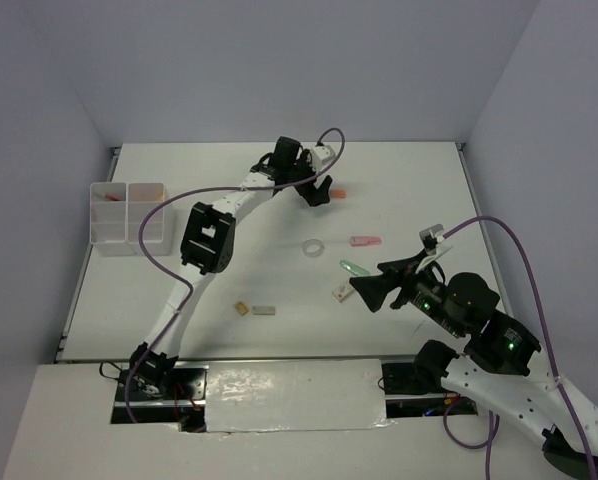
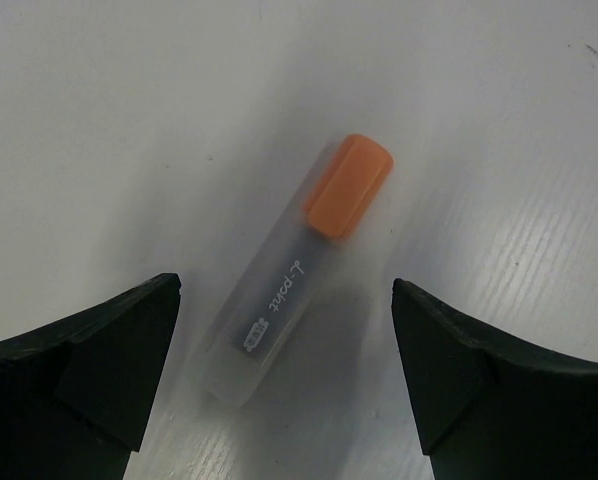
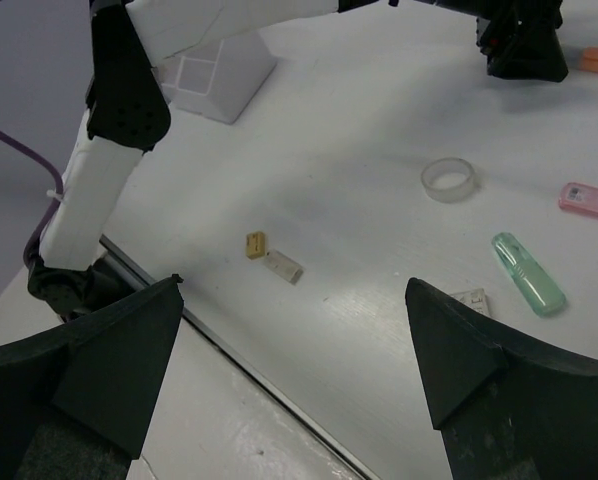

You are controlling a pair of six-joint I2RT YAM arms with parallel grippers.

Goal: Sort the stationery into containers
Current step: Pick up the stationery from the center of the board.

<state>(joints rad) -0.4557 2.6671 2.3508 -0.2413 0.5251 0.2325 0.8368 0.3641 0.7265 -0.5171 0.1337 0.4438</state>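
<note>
Tabletop [image 1: 419,180] is carrying a divided white box [image 1: 109,240] at its far left. Left hand [image 1: 317,192] is hovering wide open over the orange marker [image 2: 299,270], which is lying flat between the fingers, touching neither. Right hand [image 1: 377,282] is hanging open and empty at near right. Tape ring [image 1: 315,246], pink marker [image 1: 365,241], green marker [image 1: 354,268] and white eraser [image 1: 338,293] are lying loose at centre; tan eraser [image 1: 241,308] and grey eraser [image 1: 264,310] are sitting just beside each other.
</note>
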